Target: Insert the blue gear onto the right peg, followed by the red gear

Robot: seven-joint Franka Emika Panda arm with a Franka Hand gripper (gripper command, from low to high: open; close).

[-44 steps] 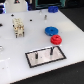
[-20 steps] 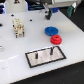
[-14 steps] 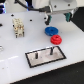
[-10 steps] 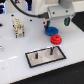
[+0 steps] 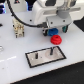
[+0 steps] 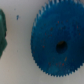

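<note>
Exterior view: the plate [image 5: 45, 56] is lying nearest the camera on the white table [image 5: 15, 70], black rim, pale inside. Two thin dark pins are standing on it; the taller right peg [image 5: 50, 51] is sitting toward the exterior view's right end of the plate, the shorter pin [image 5: 38, 56] toward its left end. Both pins are showing bare.

Just behind the plate's right end the red gear [image 5: 56, 39] is resting on the table, apart from the plate. The blue gear [image 5: 52, 32] is peeking out right behind the red gear, partly covered by the arm. The gripper [image 5: 58, 29] is hanging over the blue gear, farther back than the plate; whether the claw is spread or pinched together, cannot tell. A small beige block [image 5: 18, 29] is standing well behind the plate's left end.

Wrist view: blue gear [image 6: 57, 44] is filling the frame, teeth and centre hole showing, lying flat on the table. A blurry dark green shape [image 6: 2, 34] is sitting beside it, apart.
</note>
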